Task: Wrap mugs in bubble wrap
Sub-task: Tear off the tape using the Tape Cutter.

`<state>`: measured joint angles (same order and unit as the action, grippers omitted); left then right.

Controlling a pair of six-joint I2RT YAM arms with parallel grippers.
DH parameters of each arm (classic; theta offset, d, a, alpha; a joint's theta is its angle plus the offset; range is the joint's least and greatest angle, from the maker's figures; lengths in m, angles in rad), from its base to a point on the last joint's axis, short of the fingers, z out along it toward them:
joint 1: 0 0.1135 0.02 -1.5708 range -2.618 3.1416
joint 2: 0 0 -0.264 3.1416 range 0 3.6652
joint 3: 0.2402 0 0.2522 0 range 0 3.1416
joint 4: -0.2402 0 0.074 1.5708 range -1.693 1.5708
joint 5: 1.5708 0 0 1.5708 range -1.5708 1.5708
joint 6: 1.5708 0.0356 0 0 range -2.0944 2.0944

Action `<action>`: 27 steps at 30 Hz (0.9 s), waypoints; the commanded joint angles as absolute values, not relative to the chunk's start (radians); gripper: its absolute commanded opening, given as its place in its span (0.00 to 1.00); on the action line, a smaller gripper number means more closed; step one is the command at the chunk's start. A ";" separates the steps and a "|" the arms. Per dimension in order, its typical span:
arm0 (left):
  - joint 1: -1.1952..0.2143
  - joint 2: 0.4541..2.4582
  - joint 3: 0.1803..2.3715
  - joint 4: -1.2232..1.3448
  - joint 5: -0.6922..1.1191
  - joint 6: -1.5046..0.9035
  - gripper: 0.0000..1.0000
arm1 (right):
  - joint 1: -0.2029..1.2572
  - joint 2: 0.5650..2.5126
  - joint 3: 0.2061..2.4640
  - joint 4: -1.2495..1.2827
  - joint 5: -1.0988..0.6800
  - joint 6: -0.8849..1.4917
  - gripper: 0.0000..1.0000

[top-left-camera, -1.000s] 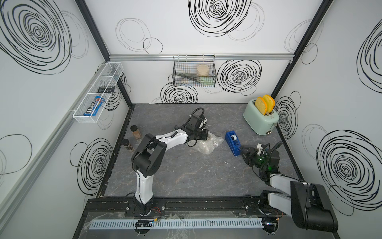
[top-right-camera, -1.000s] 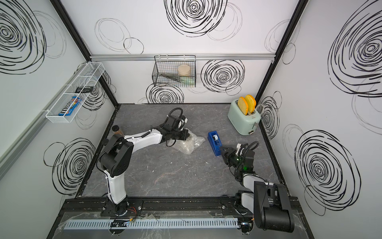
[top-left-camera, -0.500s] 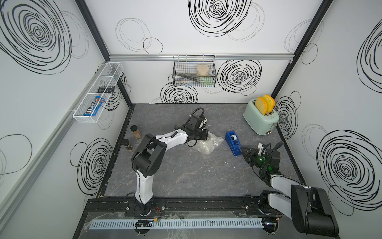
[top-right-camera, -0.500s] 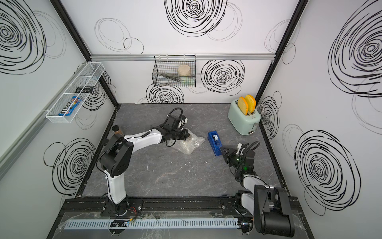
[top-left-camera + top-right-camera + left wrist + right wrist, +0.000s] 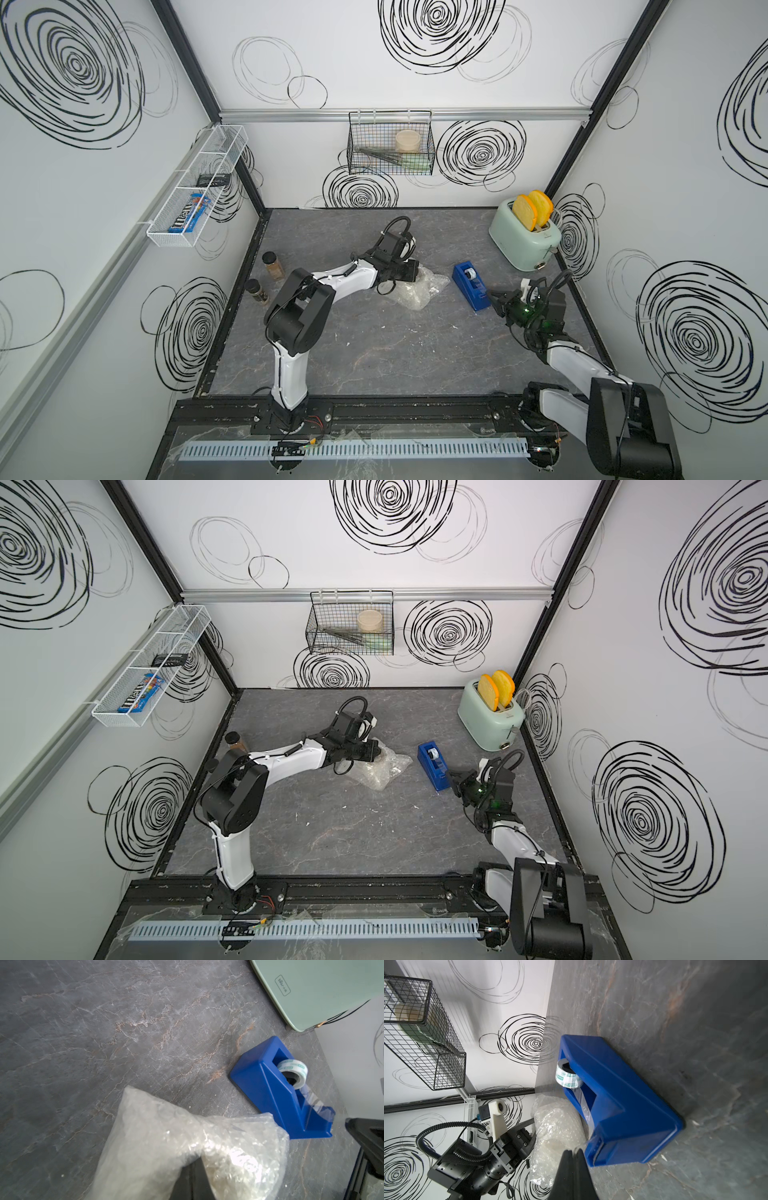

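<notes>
The bubble wrap [image 5: 417, 291] [image 5: 380, 771] lies bunched in a bundle mid-table. My left gripper [image 5: 410, 269] [image 5: 196, 1167] is shut on it, the sheet draping over both sides of the closed fingers. Through the bubble wrap [image 5: 556, 1122] a pale cream shape, the mug [image 5: 553, 1145], shows faintly; its handle is hidden. My right gripper [image 5: 494, 297] [image 5: 572, 1152] is shut at the cutter end of the blue tape dispenser [image 5: 469, 282] [image 5: 623, 1115], where a clear sliver of tape reaches its fingertips.
A mint toaster [image 5: 523, 241] with two bread slices stands at the back right. Two spice jars [image 5: 272, 266] stand by the left wall. A wire basket [image 5: 390, 149] hangs on the back wall, a white shelf [image 5: 195, 187] on the left wall.
My right gripper has closed from partly open to shut at the dispenser's cutter end, shifting slightly right, and that end has swung right with it. The left arm and the bundle have not moved.
</notes>
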<state>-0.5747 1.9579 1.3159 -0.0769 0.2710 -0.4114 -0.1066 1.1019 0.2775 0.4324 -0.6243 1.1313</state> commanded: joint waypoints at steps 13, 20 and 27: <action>-0.554 1.967 1.285 -0.109 0.249 -0.399 0.00 | -0.100 1.388 0.570 0.207 -0.696 0.836 0.00; -0.553 1.964 1.284 -0.115 0.247 -0.397 0.00 | -0.064 1.434 0.623 0.180 -0.691 0.789 0.00; -0.546 1.962 1.282 -0.110 0.250 -0.400 0.00 | -0.078 1.263 0.684 0.037 -0.653 0.757 0.00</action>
